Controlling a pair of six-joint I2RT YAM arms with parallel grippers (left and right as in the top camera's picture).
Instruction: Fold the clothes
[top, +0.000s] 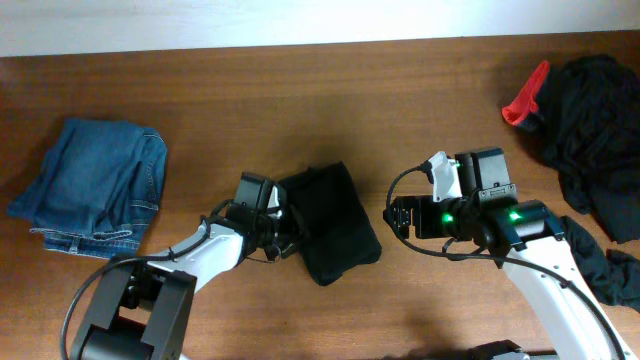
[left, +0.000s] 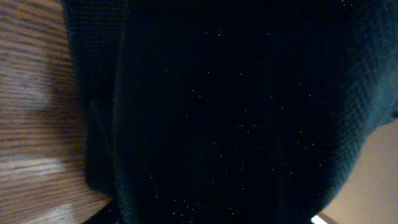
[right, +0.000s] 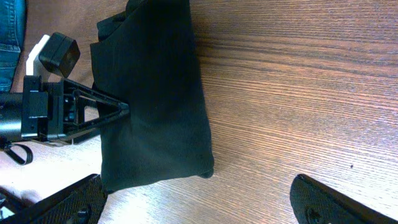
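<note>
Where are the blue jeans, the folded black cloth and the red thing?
blue jeans (top: 95, 185): overhead view, middle of the folded stack.
folded black cloth (top: 335, 225): overhead view, middle of its top side.
red thing (top: 525, 98): overhead view, middle of the red strip.

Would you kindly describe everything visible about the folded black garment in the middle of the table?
The folded black garment is a compact, roughly rectangular bundle of soft, matte knit fabric, lying flat on the wooden table near its centre. The left gripper meets one edge; whether it pinches the cloth is unclear.
</note>
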